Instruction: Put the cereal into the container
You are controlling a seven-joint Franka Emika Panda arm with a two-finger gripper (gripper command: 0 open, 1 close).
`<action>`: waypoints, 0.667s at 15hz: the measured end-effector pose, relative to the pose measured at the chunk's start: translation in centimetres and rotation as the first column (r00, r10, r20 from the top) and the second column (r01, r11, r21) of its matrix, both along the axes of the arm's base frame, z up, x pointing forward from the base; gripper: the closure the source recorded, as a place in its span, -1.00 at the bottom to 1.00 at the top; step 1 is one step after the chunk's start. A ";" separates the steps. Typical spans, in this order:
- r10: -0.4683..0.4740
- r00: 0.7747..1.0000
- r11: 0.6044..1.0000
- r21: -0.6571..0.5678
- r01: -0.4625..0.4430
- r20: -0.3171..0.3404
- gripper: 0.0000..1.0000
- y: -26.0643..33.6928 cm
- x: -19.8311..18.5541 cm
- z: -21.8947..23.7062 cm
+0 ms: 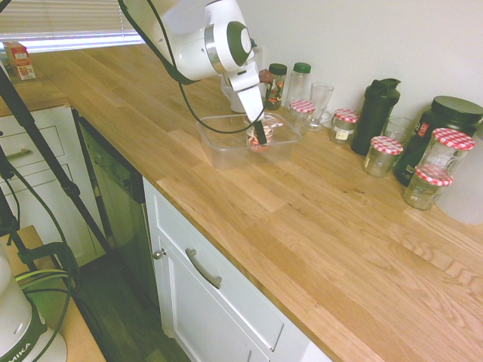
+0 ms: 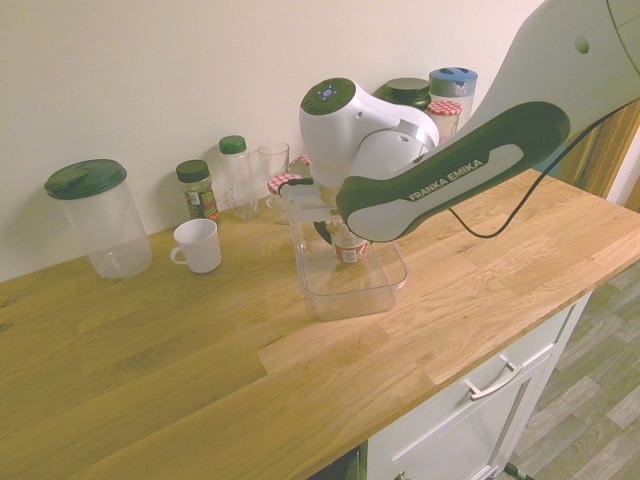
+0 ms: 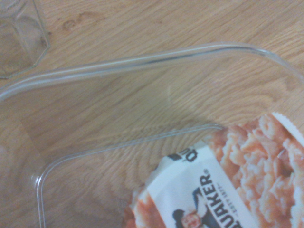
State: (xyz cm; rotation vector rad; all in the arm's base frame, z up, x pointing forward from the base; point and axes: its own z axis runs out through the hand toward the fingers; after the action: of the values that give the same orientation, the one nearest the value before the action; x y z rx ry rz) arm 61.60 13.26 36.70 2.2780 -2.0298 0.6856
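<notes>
Single-serve cereal cup (image 3: 223, 185) inside the clear rectangular container (image 2: 350, 302), which stands on the wooden table (image 1: 317, 249). The gripper (image 1: 261, 136) reaches down into the container, its tip at the cup; whether it is open, closed or gripping the cup cannot be told. The foil lid, seen close in the wrist view, bears "QUAKER" with a registered mark and, in smaller print, "1877", beside a printed figure and a picture of flakes; a second wordmark is partly visible, beginning "QU". The cup's side is red and white, with print too small to read. The robot arm (image 2: 460, 180) is lettered "FRANKA EMIKA". Near the container stand a white mug (image 2: 198, 247) and a green-lidded spice jar (image 2: 197, 190) whose label is illegible. Glass jars with red checked lids (image 1: 383, 156) stand along the wall.
</notes>
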 end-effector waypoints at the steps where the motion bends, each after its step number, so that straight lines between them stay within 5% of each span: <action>1: 0.000 1.000 1.000 0.003 0.000 0.000 -1.00 -0.1 0.0 0.0; 10: 0.040 0.997 0.995 0.089 -0.035 -0.060 -1.00 0.2 -0.1 -0.2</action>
State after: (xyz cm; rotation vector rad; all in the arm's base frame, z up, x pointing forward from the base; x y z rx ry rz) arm 61.53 13.45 36.52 2.3586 -2.0339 0.5314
